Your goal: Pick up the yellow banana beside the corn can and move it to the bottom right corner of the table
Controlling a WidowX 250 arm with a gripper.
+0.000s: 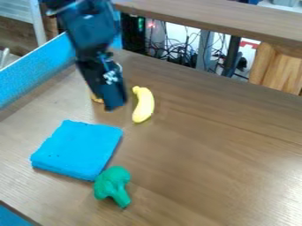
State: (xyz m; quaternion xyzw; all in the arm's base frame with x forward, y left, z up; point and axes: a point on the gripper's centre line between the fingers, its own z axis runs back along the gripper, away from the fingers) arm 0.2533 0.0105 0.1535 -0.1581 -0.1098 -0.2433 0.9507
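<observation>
The black gripper (113,106) hangs down from the upper left over the wooden table, just left of a yellow banana (143,105) that lies lengthwise on the wood. Behind the gripper's lower part, a small orange-yellow thing (96,98) peeks out, mostly hidden, so what it is and whether it is held cannot be told. A folded blue cloth (79,149) lies flat nearer the camera. At the cloth's lower right corner is a green toy broccoli (112,186), its stem pointing toward the lower right.
The brown table (218,154) is bordered at the upper left by a blue strip (36,68). Beyond its back edge stand a raised wooden shelf (224,18), tangled cables (183,57) and a wooden post (262,62).
</observation>
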